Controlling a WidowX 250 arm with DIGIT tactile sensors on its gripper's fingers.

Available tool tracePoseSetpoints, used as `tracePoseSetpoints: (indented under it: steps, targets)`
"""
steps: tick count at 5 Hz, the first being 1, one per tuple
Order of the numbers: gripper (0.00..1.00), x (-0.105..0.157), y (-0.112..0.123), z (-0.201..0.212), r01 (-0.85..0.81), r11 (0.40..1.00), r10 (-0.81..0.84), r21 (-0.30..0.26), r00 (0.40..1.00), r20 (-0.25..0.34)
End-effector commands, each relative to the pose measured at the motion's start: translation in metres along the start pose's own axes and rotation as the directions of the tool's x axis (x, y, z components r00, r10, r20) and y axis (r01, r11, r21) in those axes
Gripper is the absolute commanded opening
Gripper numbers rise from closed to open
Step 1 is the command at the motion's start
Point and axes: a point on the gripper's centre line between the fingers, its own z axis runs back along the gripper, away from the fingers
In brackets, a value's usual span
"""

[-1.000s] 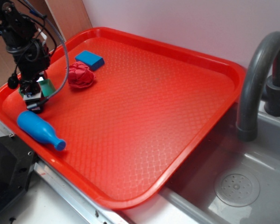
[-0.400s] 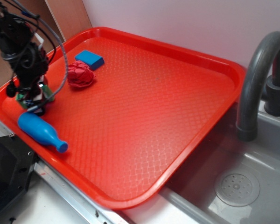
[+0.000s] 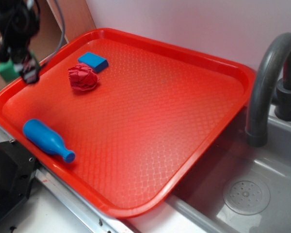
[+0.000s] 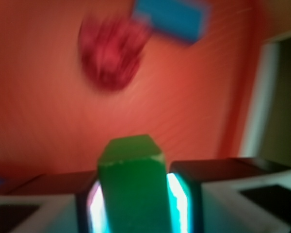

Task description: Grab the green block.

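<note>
Clearly the gripper (image 4: 136,204) is closed on the green block (image 4: 132,187), which stands between its jaws and is carried above the left edge of the red tray (image 3: 223,68), so the grasp seems achieved. On the tray lie the blue block (image 3: 93,61), a red crumpled cloth (image 3: 82,77) and a blue bottle (image 3: 46,139), all well apart from the gripper.

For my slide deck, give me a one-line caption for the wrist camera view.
Gripper shut on the green block, above the red tray, with a blurred red crumpled object and blue block beyond.

Black arm (image 3: 14,22) with looping black cables (image 3: 60,24); gripper (image 4: 136,204) fingers dark
</note>
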Motion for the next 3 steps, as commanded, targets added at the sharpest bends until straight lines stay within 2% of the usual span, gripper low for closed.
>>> tracePoseSetpoints:
  steps: [1,2,3]
  targets:
    - [0.0,0.018,0.001,0.11,-0.475,0.86,0.482,-0.189,0.876,-0.005]
    - [0.0,0.019,-0.004,0.126,-0.548,0.803,0.569,-0.234,0.822,0.028]
    - [0.0,0.022,-0.004,0.12,-0.451,0.854,0.48,-0.258,0.875,0.058]
